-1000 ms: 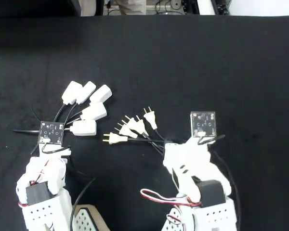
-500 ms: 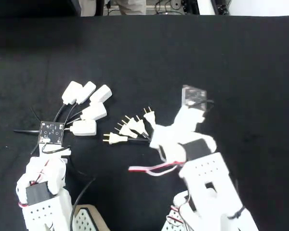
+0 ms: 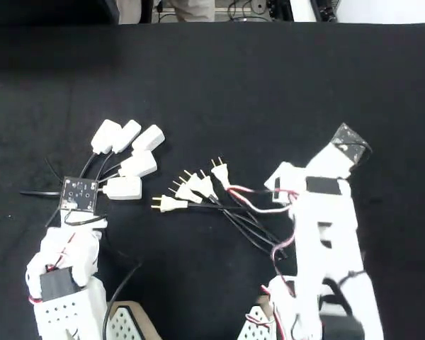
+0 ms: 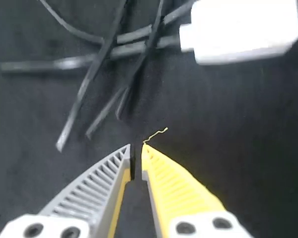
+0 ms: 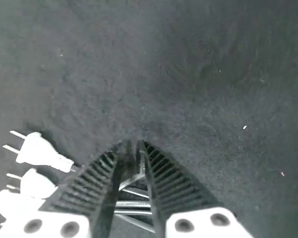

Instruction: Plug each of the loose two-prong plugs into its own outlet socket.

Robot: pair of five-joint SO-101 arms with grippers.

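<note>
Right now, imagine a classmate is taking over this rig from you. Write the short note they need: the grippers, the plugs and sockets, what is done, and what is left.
Left gripper: shut, empty, over the black cables, just short of the nearest socket.
Right gripper: shut, empty, over the bare table, with the plugs off to one side.
The white sockets are fanned out ahead of the left arm. The plugs lie loose in a cluster between the arms, and none touches a socket.
Done: nothing plugged in yet.
Left: every plug needs a socket of its own.
</note>
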